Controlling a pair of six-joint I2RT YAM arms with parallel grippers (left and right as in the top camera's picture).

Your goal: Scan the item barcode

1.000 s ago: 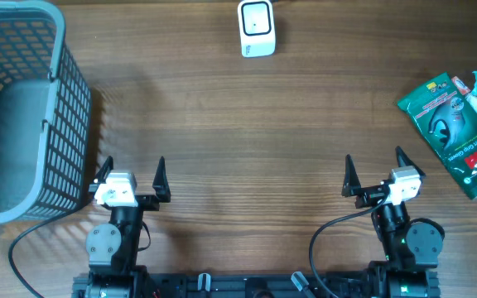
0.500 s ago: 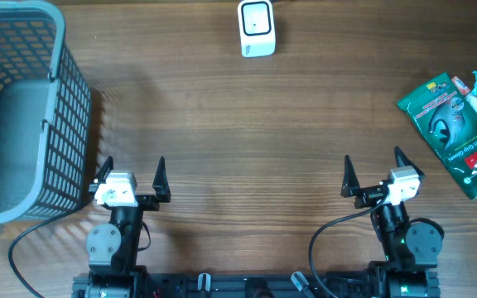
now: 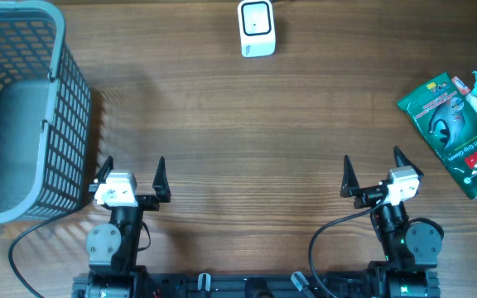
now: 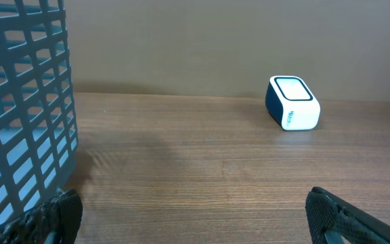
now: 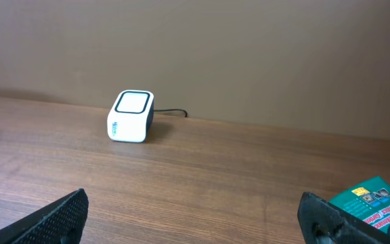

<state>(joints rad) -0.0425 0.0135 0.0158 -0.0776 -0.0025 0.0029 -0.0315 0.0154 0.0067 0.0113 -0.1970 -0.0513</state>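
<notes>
Woodgrain table (image 3: 247, 132) w/ boxy white scanner (image 3: 256, 28), crinkly green pouch (image 3: 456, 132), lattice basket (image 3: 73, 124).

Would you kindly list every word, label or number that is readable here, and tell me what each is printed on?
"Comfort Grip Gloves": seemingly, in small white letters on the green packet at the table's right edge.
Remaining print and red badge on that packet: too small to read.
Blue mark on the white scanner, on its side: too blurred to read.

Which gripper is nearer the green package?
Right. The right gripper is apart from the green package but on its side; the left gripper is across the table, beside the basket.
</notes>
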